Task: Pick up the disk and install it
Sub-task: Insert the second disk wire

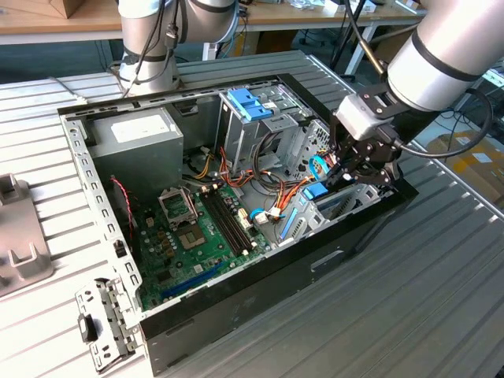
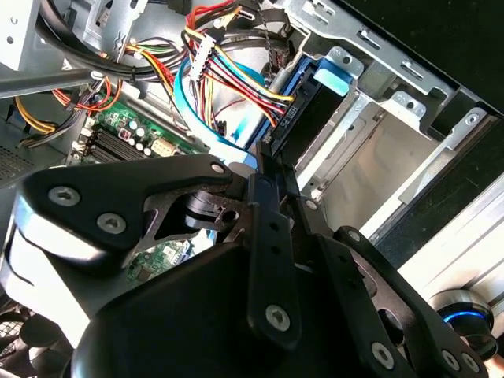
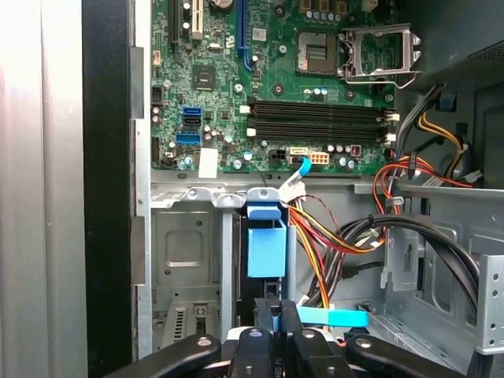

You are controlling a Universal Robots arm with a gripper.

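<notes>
Blue-framed disk already sits upright in its bay at the case's front corner.
Gripper, at two o'clock from the motherboard in the exterior view, has its fingers nearly shut on the disk's frame edge; final seating looks unfinished.

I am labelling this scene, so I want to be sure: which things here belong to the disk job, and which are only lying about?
Job: disk, standing in the front bay; gripper, closed on its blue frame.
Lying about: power supply; motherboard; metal bracket on the table.
</notes>
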